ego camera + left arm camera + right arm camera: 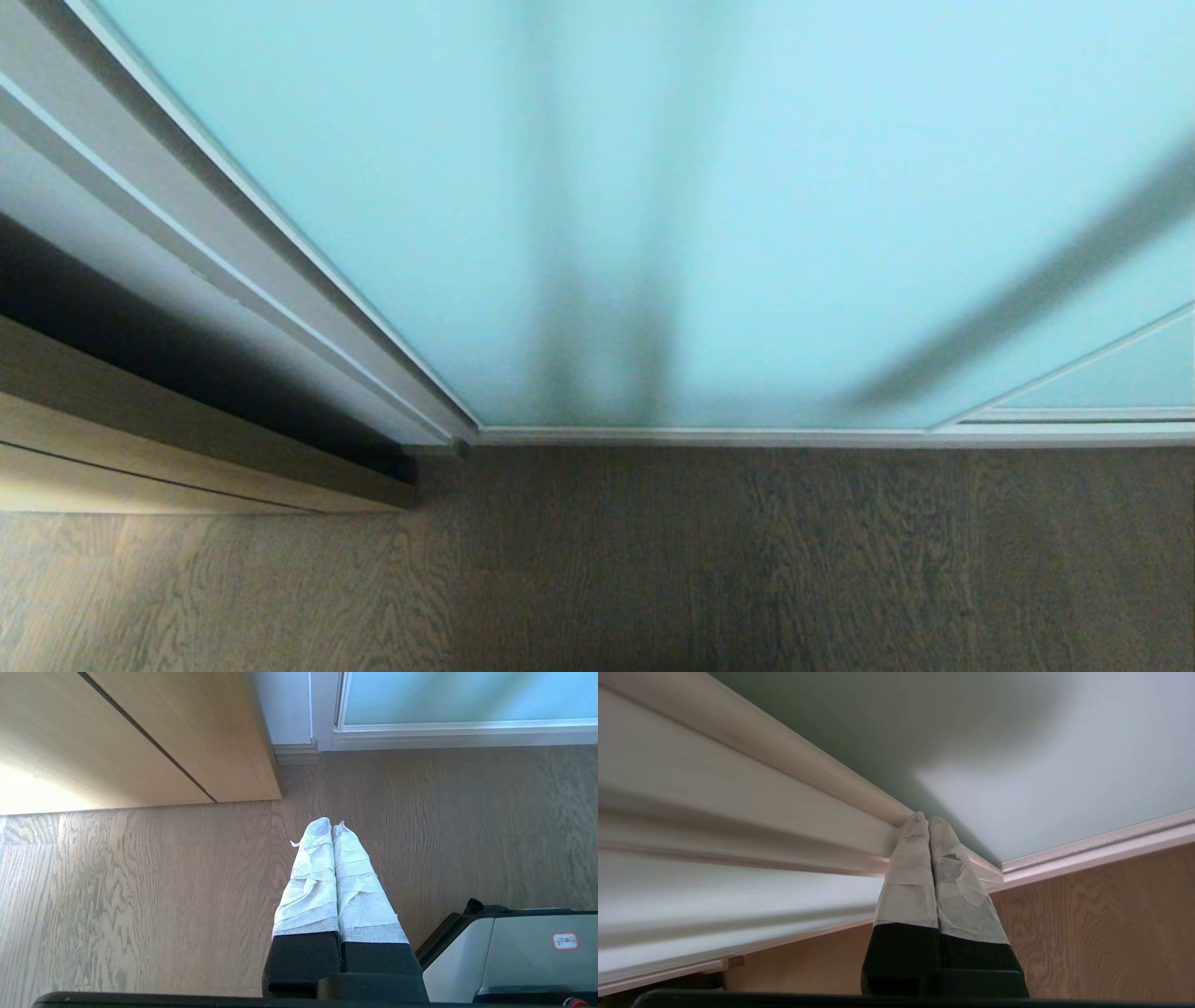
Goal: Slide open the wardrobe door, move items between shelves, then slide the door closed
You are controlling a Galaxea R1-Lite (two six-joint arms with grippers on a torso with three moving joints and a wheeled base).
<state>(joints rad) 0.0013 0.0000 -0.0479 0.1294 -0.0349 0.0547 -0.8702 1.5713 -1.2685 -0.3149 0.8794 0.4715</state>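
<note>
At the far left of the head view a light wooden cabinet front [168, 448] meets the grey-brown wood-grain floor [653, 560], and from upper left to right the tall frosted pale aqua-blue glass sliding wardrobe door [747, 187] in its thin silver-white frame fills the frame, drawn across so nothing inside shows. The left pincer [331, 828], tape-wrapped fingers pressed together and empty, hangs over bare floor at centre of its view. The right pincer [927, 822], likewise pressed together and empty, sits at centre of its view with its tips at the door's frame edge near the lower corner.

The closed sliding wardrobe door [747, 205] blocks the wardrobe, its frame edge against the right hand [928, 821].
</note>
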